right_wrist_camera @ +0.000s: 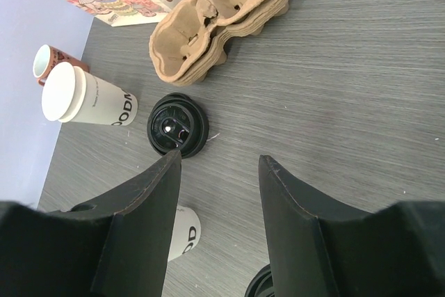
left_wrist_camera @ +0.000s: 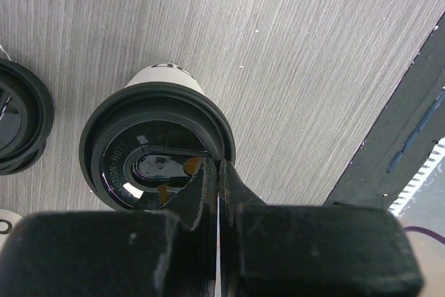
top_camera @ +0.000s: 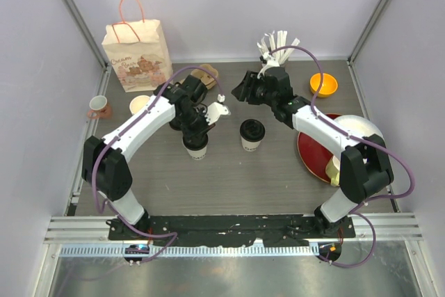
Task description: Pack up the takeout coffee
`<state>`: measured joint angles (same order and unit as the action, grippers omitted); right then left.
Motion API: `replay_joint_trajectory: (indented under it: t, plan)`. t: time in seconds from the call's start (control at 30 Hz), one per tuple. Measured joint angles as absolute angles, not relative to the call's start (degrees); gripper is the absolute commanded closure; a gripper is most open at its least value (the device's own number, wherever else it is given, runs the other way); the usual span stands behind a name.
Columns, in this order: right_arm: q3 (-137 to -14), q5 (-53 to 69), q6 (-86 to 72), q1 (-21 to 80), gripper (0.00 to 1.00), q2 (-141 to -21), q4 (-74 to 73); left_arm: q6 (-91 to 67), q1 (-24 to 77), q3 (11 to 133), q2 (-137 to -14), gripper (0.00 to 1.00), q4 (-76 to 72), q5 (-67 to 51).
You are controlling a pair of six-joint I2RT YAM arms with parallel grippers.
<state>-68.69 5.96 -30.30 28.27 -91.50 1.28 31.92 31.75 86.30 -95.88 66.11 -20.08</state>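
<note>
The takeout coffee (left_wrist_camera: 149,137) stands upright on the grey table (left_wrist_camera: 299,46) directly under the left claw (left_wrist_camera: 219,168). Its black lid is on, and a strip of white wall with dark lettering shows beyond the lid's far edge. The left claw is pressed fully closed, its two fingers flat against each other. Their tips meet at the lid's rim on the side toward the robot's right, one finger lying over the sunken top and the other just outside the rim. Whether the rim is nipped between them cannot be told. Just beside the cup, on the claw's left in the wrist view, lies a small stack of spare black lids (left_wrist_camera: 21,123), apart from it. To the claw's right, near but not touching, stands a second lidded cup (top_camera: 251,133). Beyond that cup the right claw (right_wrist_camera: 221,159) hangs above the table, its fingers about half spread with only bare tabletop between them, holding and touching nothing. Past its fingertips lie brown cardboard cup carriers (right_wrist_camera: 222,19). Off to its left are a stack of nested white cups (right_wrist_camera: 83,95) and a small pinkish mug (right_wrist_camera: 47,60). Farthest off stands a printed paper bag (top_camera: 137,50).
</note>
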Motion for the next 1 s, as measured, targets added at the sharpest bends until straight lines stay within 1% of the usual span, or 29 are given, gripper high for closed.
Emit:
replay_joint_trajectory:
  t: [0.67,0.73,0.77,0.8,0.9,1.0]
  plan:
    - [-68.0,5.9,-30.3,28.3,0.46,-91.0,1.7,31.3,30.9,83.8,-94.6,1.00,64.6,-19.7]
    - [-67.8,6.0,-30.3,28.3,0.46,-90.6,1.7,31.0,30.4,83.6,-94.5,0.91,64.4,-20.1]
    - [-67.8,6.0,-30.3,28.3,0.45,-90.5,1.7,30.7,30.1,83.5,-94.4,0.85,64.3,-20.6]
    - [-67.8,6.1,-30.3,28.3,0.45,-90.5,1.7,30.5,29.9,83.5,-94.4,0.76,64.2,-20.6]
    - [-67.8,6.3,-30.3,28.3,0.43,-90.5,1.7,30.0,29.9,83.5,-94.4,0.61,64.5,-20.6]
    - [-67.8,6.8,-30.3,28.3,0.42,-90.5,1.7,29.2,29.8,84.6,-94.4,0.55,65.8,-20.6]
